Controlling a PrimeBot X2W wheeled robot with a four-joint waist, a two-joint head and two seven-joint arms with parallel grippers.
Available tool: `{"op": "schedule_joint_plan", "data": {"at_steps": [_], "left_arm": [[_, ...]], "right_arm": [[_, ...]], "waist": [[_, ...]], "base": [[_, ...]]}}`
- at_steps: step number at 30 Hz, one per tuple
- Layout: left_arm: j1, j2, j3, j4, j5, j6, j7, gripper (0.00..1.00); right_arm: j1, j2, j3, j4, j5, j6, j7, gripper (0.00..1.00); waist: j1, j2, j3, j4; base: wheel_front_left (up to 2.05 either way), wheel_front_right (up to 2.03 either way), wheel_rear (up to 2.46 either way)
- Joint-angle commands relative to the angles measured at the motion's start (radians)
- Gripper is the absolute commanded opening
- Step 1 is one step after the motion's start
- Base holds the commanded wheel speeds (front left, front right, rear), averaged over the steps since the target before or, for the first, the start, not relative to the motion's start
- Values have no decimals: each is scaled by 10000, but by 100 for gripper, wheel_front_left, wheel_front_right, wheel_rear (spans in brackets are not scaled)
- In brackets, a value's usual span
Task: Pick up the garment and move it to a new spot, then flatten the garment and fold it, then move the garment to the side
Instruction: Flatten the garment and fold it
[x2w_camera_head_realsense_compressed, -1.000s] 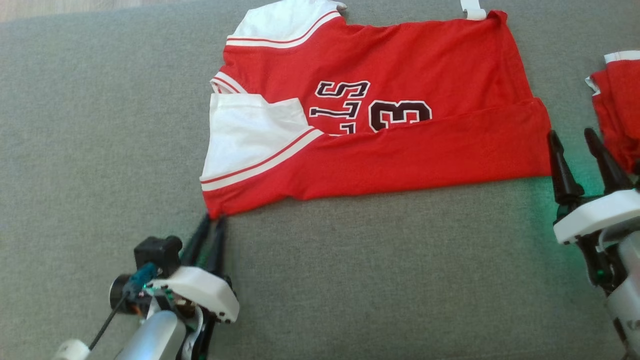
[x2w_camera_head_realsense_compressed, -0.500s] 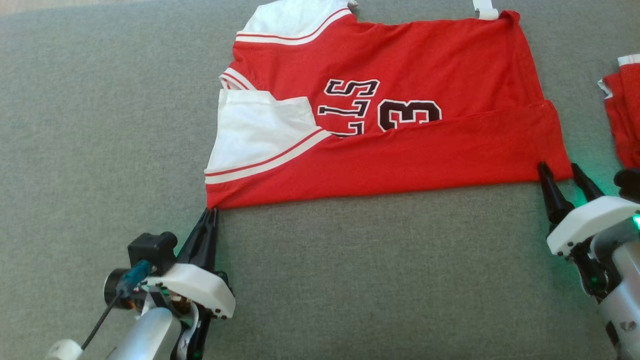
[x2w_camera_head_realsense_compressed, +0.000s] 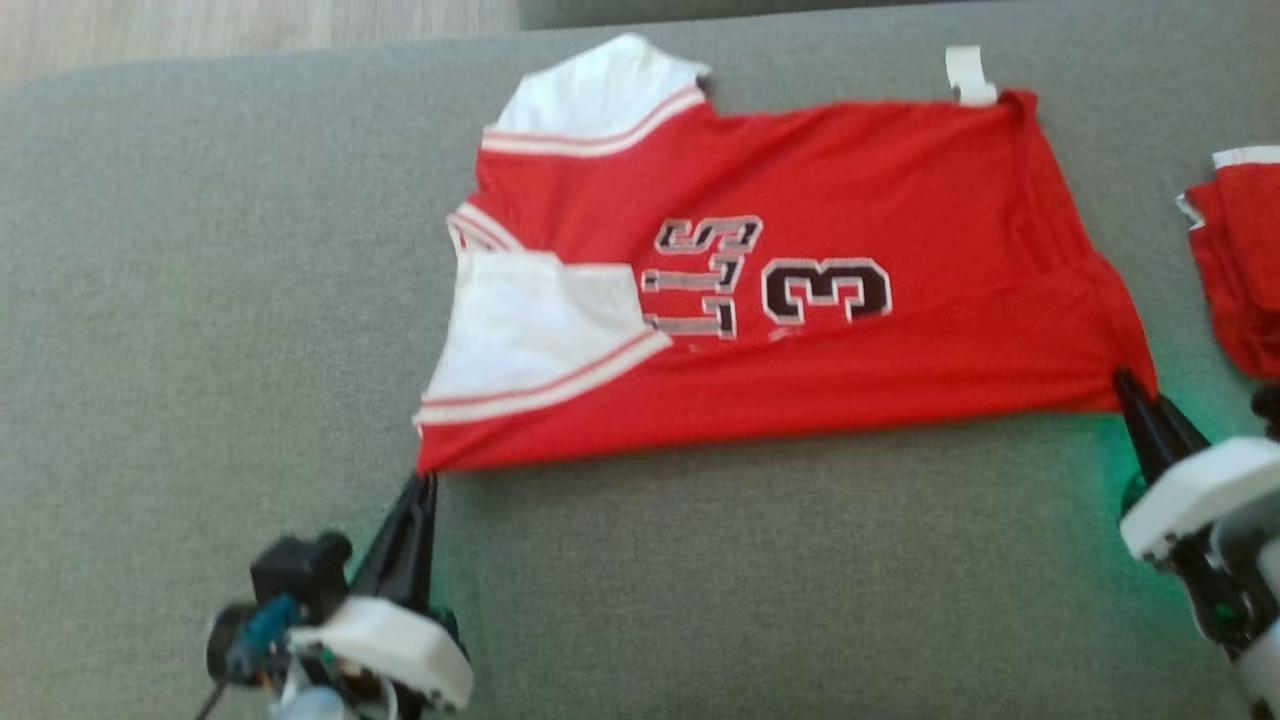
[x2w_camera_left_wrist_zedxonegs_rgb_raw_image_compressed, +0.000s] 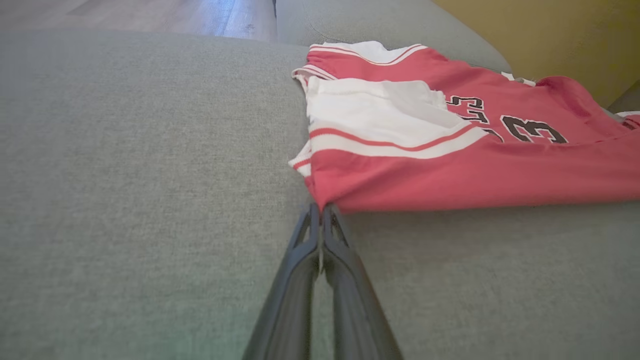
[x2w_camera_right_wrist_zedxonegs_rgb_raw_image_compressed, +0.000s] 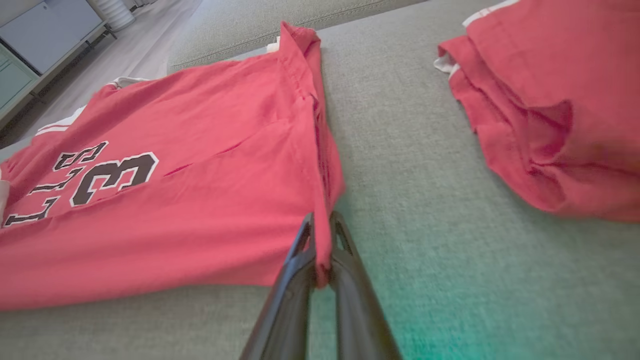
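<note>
Head view first: how far along is the job?

Partway, I judge. The shirt lies spread on the couch, so the pick-up and flattening look done. Its near long edge is already turned over onto the lettering, and one white sleeve is tucked in. More folding is left, and then the move to the side.

Where are the tools?

Both are at the shirt's near edge, one at each end. The left gripper is at the sleeve-end corner and the right gripper at the hem-end corner. The shirt lies ahead of their tips, stretched between them.

Open or closed?

Both closed. In the right wrist view the right gripper has red cloth squeezed between its fingers, plainly a hold on the hem corner. In the left wrist view the left gripper has its fingers pressed together, with the corner running into the tips. It looks like a thin pinch on the very edge.

Anything else close by?

A red pile sits just right of the right gripper, apart from the shirt and untouched.
</note>
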Motion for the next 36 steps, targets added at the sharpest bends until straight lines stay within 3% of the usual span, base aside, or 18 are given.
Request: {"op": "schedule_joint_plan", "data": {"at_steps": [1,7,21,22,23,24,31,36], "left_arm": [[146,303,248,-499,-58,160,0,0],[1591,413,5,-1732,-165,683,259,0],[2518,603,-361,-2462,-274,1077,906,0],[2490,601,-402,-2464,-272,1089,997,35],[2448,610,-447,-2473,-254,1107,1101,100],[2391,619,-476,-2509,-241,1117,1186,100],[835,1254,-153,-3308,205,929,1687,100],[-2084,1983,311,-3383,482,57,2617,100]], "right_arm": [[349,-510,14,-340,102,65,-17,0],[1591,-1039,-75,-1061,345,65,136,0],[3125,-996,-682,-1722,48,65,296,0],[3159,-966,-757,-1739,-40,65,292,20],[3180,-932,-835,-1760,-139,65,279,66],[3184,-897,-930,-1786,-244,65,254,100],[3031,-704,-1655,-2282,-961,65,223,100],[2715,-509,-2094,-2960,-1377,65,444,100]], "waist": [[0,-1,-147,-17],[0,-1,-515,-68],[0,-1,-937,14],[0,-1,-946,12],[0,-1,-953,9],[0,-1,-957,5],[0,-1,-607,-43],[0,-1,141,-124]], "base": [[0,0,0],[0,0,0],[0,0,0],[0,0,0],[0,0,0],[0,0,0],[0,0,0],[0,0,0]]}}
